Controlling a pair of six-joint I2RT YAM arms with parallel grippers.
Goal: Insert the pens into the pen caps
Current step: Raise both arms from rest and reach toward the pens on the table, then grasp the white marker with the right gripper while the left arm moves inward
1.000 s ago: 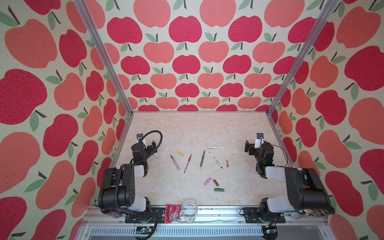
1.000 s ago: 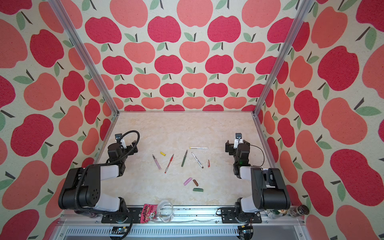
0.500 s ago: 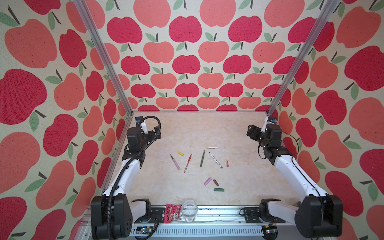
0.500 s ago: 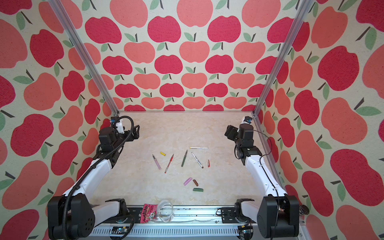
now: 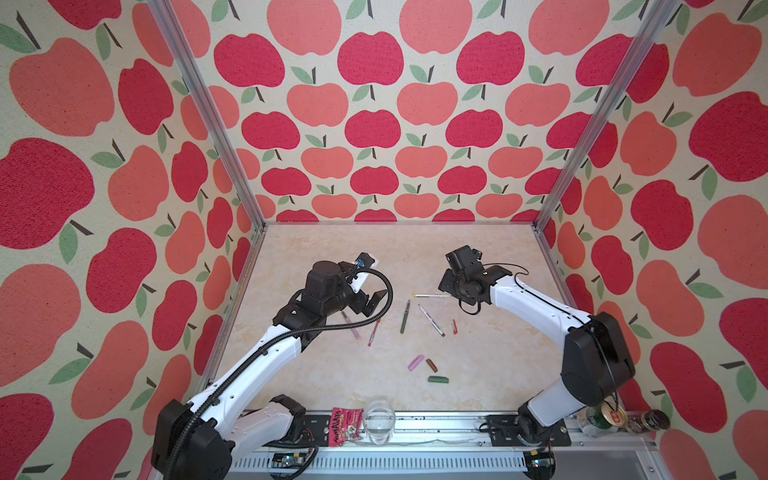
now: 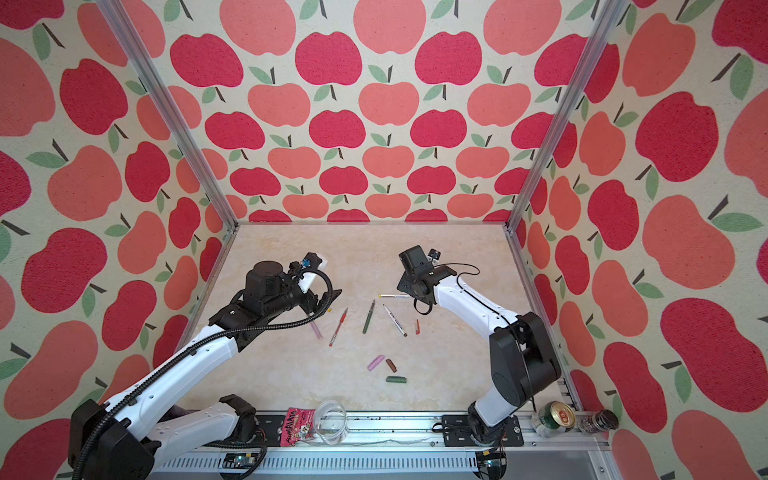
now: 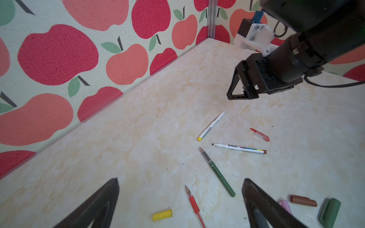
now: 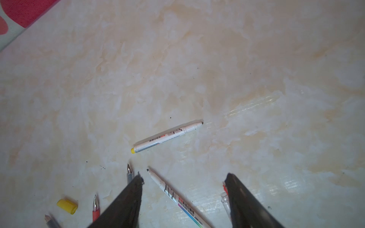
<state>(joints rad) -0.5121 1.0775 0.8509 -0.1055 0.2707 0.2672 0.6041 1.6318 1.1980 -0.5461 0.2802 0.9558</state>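
Left wrist view, lower edge: left gripper (image 7: 180, 179) spread wide and empty, dark wedge-shaped fingers (image 7: 102, 203) hovering above the table (image 7: 138, 128), likely kept off the surface to leave room for a descent onto a pen. Lying flat and loose, none capped: red pen (image 7: 194, 205) and dark green pen (image 7: 217, 171) at lower centre, slim smooth plastic barrels with bare pointed nibs; rainbow-printed white pen (image 7: 240, 147) and yellow-ended white pen (image 7: 210, 126) right of centre. Stubby yellow cap (image 7: 162, 214) at bottom centre; thin translucent red cap (image 7: 260, 134) right of centre; brown cap (image 7: 303, 200), dark green cap (image 7: 329, 212) and half-hidden pink cap (image 7: 285, 205) bunched at lower right. Partly under the left arm in a top view: lilac pen (image 5: 353, 329). Likewise parted wide with nothing gripped: right gripper (image 8: 183, 174), tilted down over the two white pens, probably lining up on one. Glossy marbled beige surface, so round barrels apt to roll or skid under a one-sided nudge.
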